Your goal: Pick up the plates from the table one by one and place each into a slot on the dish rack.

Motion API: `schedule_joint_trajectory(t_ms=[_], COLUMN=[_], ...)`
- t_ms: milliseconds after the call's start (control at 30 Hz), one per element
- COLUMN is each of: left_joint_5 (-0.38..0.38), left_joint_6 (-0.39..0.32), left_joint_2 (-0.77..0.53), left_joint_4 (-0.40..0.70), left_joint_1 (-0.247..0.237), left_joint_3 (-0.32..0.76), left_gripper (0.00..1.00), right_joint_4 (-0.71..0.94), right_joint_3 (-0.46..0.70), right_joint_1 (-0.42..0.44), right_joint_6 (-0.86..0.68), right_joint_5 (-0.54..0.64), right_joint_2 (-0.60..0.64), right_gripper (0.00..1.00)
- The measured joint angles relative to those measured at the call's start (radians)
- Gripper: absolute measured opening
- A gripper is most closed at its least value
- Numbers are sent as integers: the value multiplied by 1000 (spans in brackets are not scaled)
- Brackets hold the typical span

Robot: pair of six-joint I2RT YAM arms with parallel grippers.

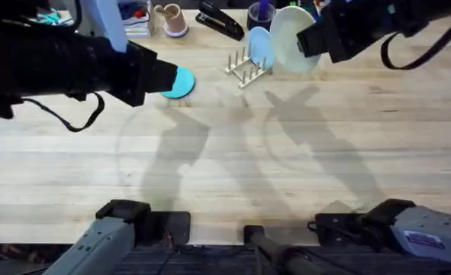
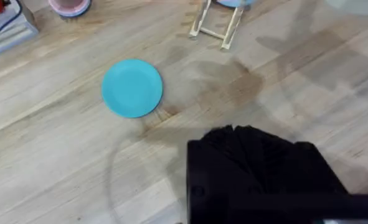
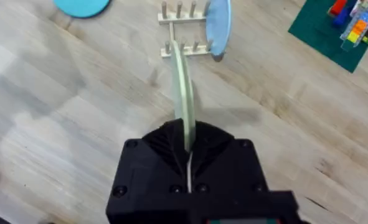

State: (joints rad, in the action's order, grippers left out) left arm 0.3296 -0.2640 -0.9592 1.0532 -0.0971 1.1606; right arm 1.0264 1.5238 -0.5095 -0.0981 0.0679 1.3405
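The right gripper [image 3: 188,146] holds the cream plate [image 3: 184,93] on edge, its fingers clamped on the plate's rim, above the table [image 1: 225,168] just short of the rack [image 3: 184,28]. In the overhead view the cream plate [image 1: 290,38] shows its broad face beside the right gripper [image 1: 310,42], hanging next to the rack [image 1: 248,67] at the far side of the table. A pale blue plate [image 1: 259,46] stands upright in a slot at one end of the rack; in the right wrist view that blue plate [image 3: 219,25] sits between the pegs at the rack's end, while the neighbouring slots stand open. The teal plate [image 1: 181,82] lies flat on the table to the left of the rack, well apart from it, with the dark bulk of the left arm [image 1: 72,65] reaching over the table beside it. From the left wrist the teal plate [image 2: 132,88] lies flat and untouched on the bare planks, and the left gripper [image 2: 258,168] hangs apart from it; whether its fingers are open or closed cannot be told. Beyond the rack along the table's far edge are a pink cup [image 1: 172,19], a black stapler [image 1: 219,21] and a dark blue cup [image 1: 260,14]. In the right wrist view a green mat [image 3: 333,31] with coloured blocks [image 3: 355,22] lies off to the side of the rack.
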Motion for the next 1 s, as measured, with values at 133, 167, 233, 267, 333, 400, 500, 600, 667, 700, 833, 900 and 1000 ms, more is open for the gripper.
schedule_joint_trajectory(t_ms=[133, 167, 233, 267, 333, 400, 500, 600, 667, 700, 833, 900, 1000], left_joint_5=[-12, -12, -13, -13, -13, -13, -13, -13, -13, -13, -13, -13, -13], left_joint_6=[-19, -20, -22, -22, -21, -22, -22, -22, -22, -22, -22, -22, -22], left_joint_2=[0, 0, 0, 0, 0, 0, 0, 0, 0, 0, 0, 0, 0], left_joint_4=[-3, -3, -3, -3, -3, -3, -3, -3, -3, -3, -3, -3, -3], left_joint_1=[-2, -2, -2, -2, -2, -2, -2, -2, -2, -2, -2, -2, -2], left_joint_3=[0, 0, 0, 0, 0, 0, 0, 0, 0, 0, 0, 0, 0], left_gripper=[215, 357, 656, 821, 980, 991, 994, 994, 994, 994, 994, 994, 994], right_joint_4=[-2, -3, -10, -13, -15, -13, -7, 10, 29, 38, 58, 64, 69], right_joint_3=[0, 0, 0, 0, 3, 19, 69, 143, 201, 233, 356, 412, 474], right_joint_1=[0, 0, 3, 5, 9, 15, 22, 24, 24, 24, 24, 27, 31], right_joint_6=[-11, -14, -22, -28, -40, -47, -64, -80, -90, -93, -98, -104, -110], right_joint_5=[1, 1, 1, 1, 2, 4, 7, 8, 8, 8, 8, 8, 8], right_joint_2=[7, 8, 8, 8, 9, 18, 49, 96, 134, 156, 251, 303, 375], right_gripper=[31, 31, 31, 31, 31, 31, 31, 29, 29, 29, 29, 29, 29])
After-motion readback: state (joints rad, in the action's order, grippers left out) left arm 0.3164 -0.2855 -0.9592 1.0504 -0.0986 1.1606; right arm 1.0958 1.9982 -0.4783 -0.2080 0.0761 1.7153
